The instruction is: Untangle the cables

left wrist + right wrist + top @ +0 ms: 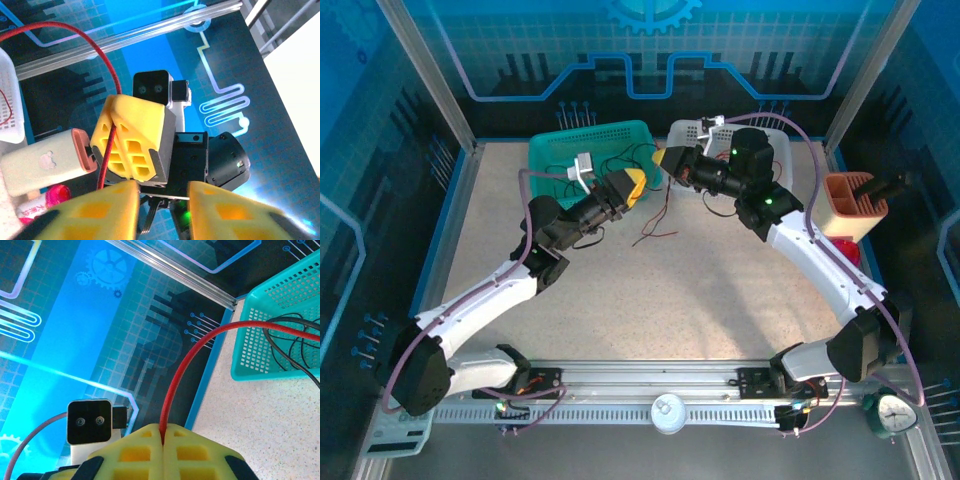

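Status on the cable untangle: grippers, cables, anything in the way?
Right gripper shut on red cable. Left gripper jaws apart, nothing seen between. Black cables in teal basket. Grippers nearly nose to nose, little room.

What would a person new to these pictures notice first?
Two yellow pincers almost nose to nose above the table: the right pincer is shut on a red cable, and the left pincer faces it. On the far side stands a teal basket with black cables inside.

We find one brand sign, an apple-shaped logo on the cream holder with an orange rim. The figures on the round dial (895, 412) are too small to read.
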Controlling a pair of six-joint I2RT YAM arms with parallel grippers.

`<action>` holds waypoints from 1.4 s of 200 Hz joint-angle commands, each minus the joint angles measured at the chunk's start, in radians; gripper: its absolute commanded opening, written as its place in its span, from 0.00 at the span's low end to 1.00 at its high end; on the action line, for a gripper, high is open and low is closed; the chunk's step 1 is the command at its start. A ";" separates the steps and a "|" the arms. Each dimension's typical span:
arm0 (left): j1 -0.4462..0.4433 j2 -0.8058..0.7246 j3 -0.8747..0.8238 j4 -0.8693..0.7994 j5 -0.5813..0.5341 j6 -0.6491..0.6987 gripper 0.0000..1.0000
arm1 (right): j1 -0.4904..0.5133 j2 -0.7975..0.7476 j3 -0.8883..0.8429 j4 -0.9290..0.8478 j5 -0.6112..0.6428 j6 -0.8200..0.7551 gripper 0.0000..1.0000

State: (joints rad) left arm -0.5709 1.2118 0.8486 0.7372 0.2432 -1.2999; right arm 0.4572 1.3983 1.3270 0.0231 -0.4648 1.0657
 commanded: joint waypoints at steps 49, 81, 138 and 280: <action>-0.017 -0.050 0.079 -0.105 -0.002 0.140 0.00 | 0.005 -0.001 -0.002 -0.002 -0.002 -0.028 0.00; -0.016 -0.063 0.097 -0.139 -0.004 0.188 0.00 | 0.005 -0.005 -0.003 -0.023 0.008 -0.044 0.00; -0.015 -0.061 0.158 -0.179 0.016 0.267 0.00 | 0.008 -0.004 -0.011 -0.075 0.021 -0.092 0.05; -0.011 -0.047 0.418 -0.616 0.103 0.606 0.00 | -0.045 -0.236 -0.002 -0.375 0.242 -0.569 0.72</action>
State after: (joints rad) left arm -0.5789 1.1637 1.2171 0.1799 0.3134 -0.7479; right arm 0.4179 1.2091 1.3300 -0.3561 -0.2523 0.6163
